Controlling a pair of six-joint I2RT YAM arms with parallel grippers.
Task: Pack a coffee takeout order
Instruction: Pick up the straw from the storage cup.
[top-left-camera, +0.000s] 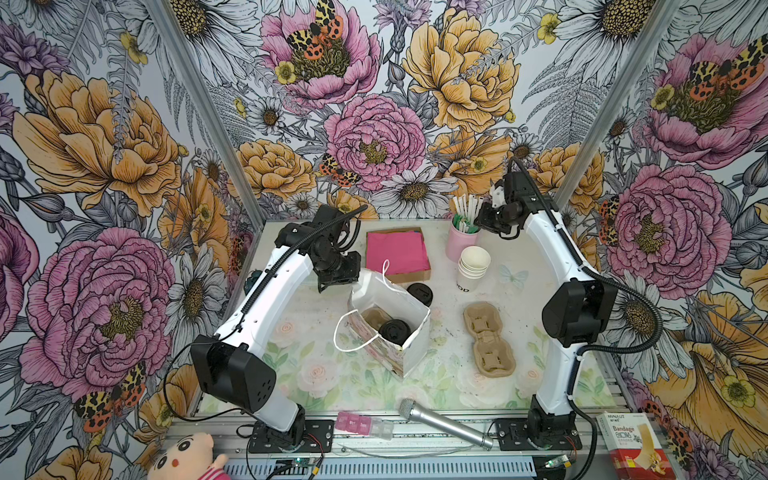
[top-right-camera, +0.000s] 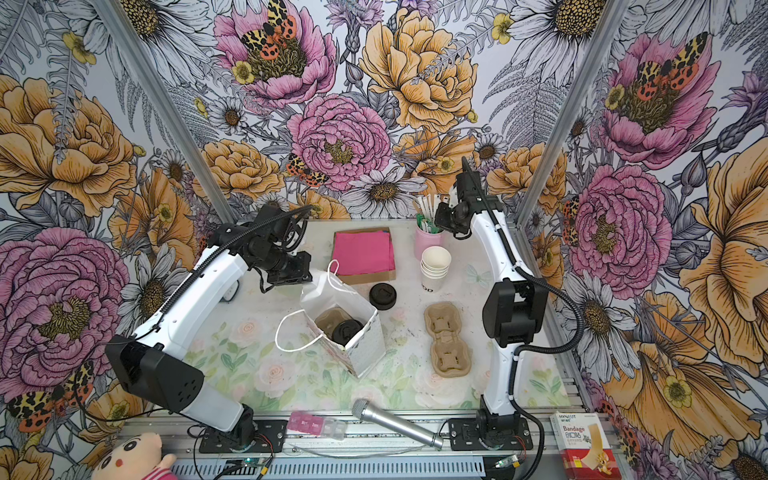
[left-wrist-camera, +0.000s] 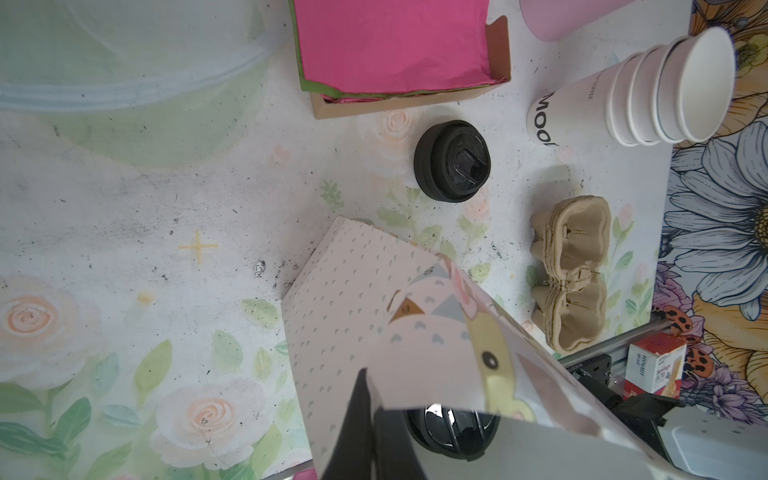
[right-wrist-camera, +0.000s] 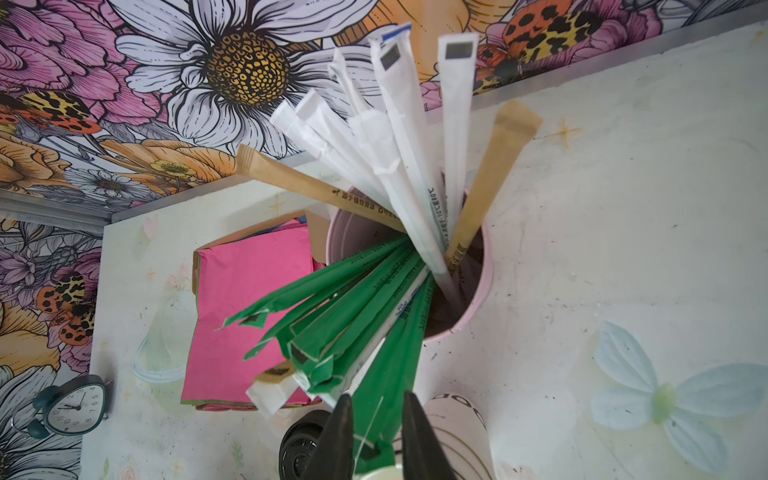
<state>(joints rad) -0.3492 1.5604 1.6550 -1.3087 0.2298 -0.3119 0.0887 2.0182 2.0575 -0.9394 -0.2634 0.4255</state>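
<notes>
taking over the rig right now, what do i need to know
Grippers: left gripper is shut on the paper bag rim, holding it open. The right gripper is over the pink straw cup, still open around the ends of the green-wrapped straws.
Done: a carrier with a black lid sits inside the bag; the cup under the lid isn't visible.
Left: the pink napkin lies in its cardboard tray, and none shows in the bag. A spare lid and the cup stack are on the table.
</notes>
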